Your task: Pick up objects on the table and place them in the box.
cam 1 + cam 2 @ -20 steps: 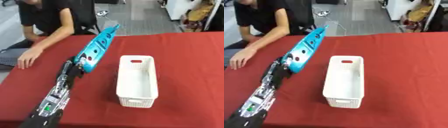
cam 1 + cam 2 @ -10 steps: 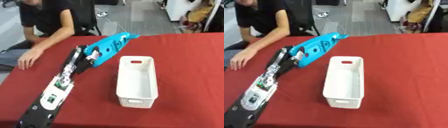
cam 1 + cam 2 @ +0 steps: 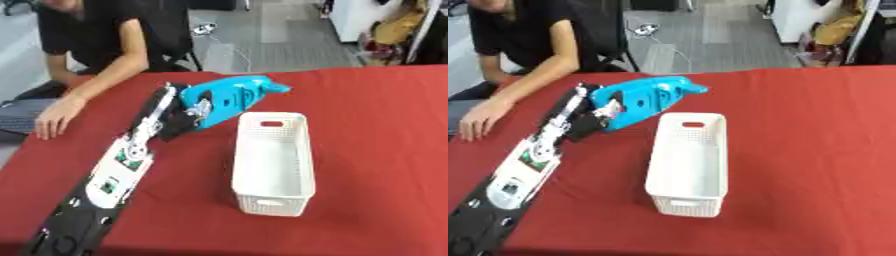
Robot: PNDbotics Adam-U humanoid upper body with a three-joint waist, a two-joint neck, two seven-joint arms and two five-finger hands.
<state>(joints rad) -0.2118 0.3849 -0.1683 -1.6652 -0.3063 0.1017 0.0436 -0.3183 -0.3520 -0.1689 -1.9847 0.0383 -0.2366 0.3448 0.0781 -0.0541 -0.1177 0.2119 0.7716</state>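
Observation:
A long bright blue object (image 3: pixel 232 97) hangs tilted above the red table, just left of and beyond the far end of the white slotted box (image 3: pixel 271 165). My left hand (image 3: pixel 185 116) is shut on its lower end; the arm runs in from the lower left. The blue object's tip points right, past the box's far rim. Nothing shows inside the box. My right hand is in no view.
The red table (image 3: pixel 376 130) spreads to the right of the box. A person in a black shirt sits at the far left edge with a hand (image 3: pixel 54 120) flat on the table, apart from my arm.
My left hand has swung the blue object from pointing up and away to lying more level, its tip now toward the right near the box's far end.

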